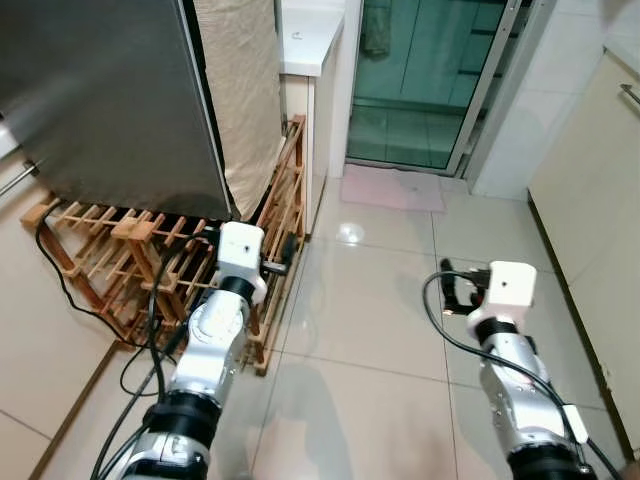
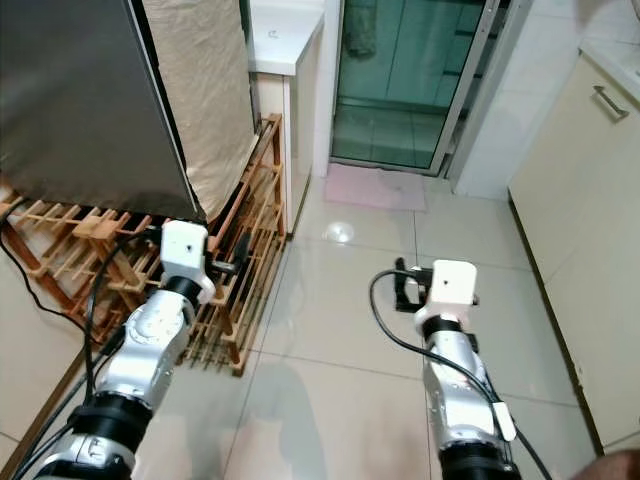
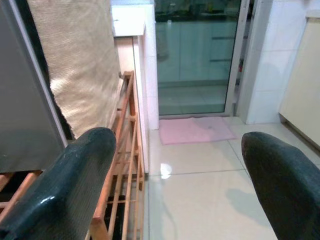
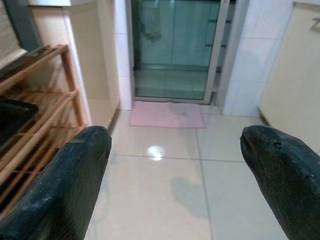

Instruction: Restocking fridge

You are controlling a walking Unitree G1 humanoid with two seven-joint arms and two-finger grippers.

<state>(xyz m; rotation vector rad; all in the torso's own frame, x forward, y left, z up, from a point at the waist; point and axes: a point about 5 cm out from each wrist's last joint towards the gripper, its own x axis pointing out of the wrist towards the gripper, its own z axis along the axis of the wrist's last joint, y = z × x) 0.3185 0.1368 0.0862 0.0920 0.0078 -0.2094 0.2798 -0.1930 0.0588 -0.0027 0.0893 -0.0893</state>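
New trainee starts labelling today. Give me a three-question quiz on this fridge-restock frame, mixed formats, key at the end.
1. True or false: the left end effector is holding an item.
2. What lies on the floor in front of the glass door? A) pink mat B) bucket C) shoes
3. Fill in: the wooden rack stands beside the ____ fridge.

Key:
1. False. Both the left and the right end effector are open and empty.
2. A, the pink mat.
3. Grey.

arms: silver, black elbow joints | wrists: white boxy housings | cables: black loops | fingers: black, textured
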